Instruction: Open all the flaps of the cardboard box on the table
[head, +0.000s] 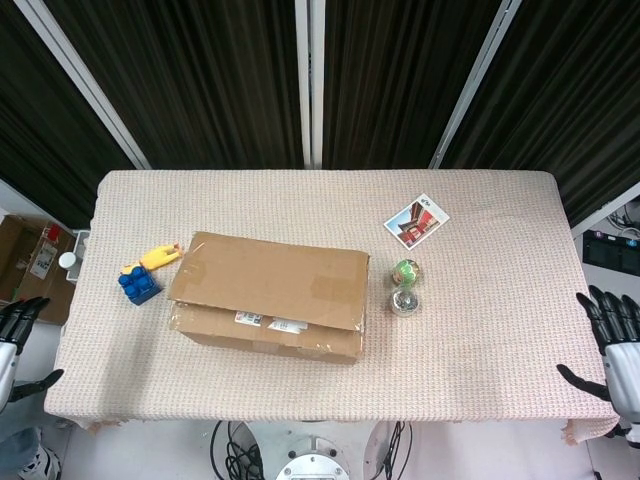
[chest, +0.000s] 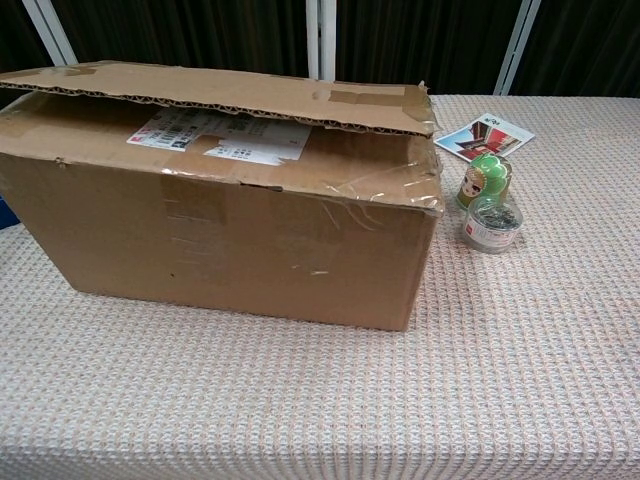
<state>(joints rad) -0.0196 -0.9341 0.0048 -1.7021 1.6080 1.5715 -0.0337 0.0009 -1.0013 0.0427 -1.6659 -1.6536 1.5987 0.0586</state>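
Cardboard box (head: 268, 296) sits mid-table, well apart from the spread, empty left hand (head: 14, 335) and right hand (head: 612, 346).

Cardboard box (chest: 230, 190): left end cut off by the chest view's edge; interior hidden under its flaps; label print too small to read.
Left hand (head: 12, 335): at 8 o'clock in the head view, partly cropped by the frame edge.
Right hand (head: 612, 340): at 4 o'clock, wrist cropped.
Card (head: 416, 220): picture too small to make out.
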